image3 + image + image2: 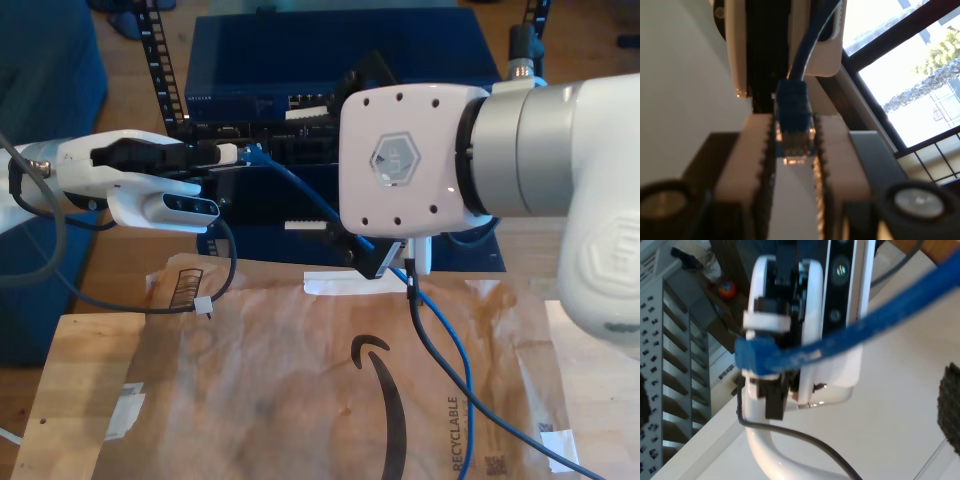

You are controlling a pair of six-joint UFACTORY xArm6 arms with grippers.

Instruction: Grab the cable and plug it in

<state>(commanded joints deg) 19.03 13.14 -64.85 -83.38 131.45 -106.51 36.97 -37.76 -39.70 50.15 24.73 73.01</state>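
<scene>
The cable (792,117), thin, limp and light, sits plug-first in my first end effector (794,150), clamped narrow on the stiff plug, the right hold. Farther off, my second end effector (375,255) grips mid-cable; beyond, the network switch (330,75).

Bright blue cable (799,65), blue-tinted clear plug (793,131) between white end effector (794,165) fingers. Brown paper (300,390) with black printed logo below, over pale wooden worktop (70,400). Dark blue rack box (330,60) beyond.

Glossy blue plastic cable (300,190)
</scene>
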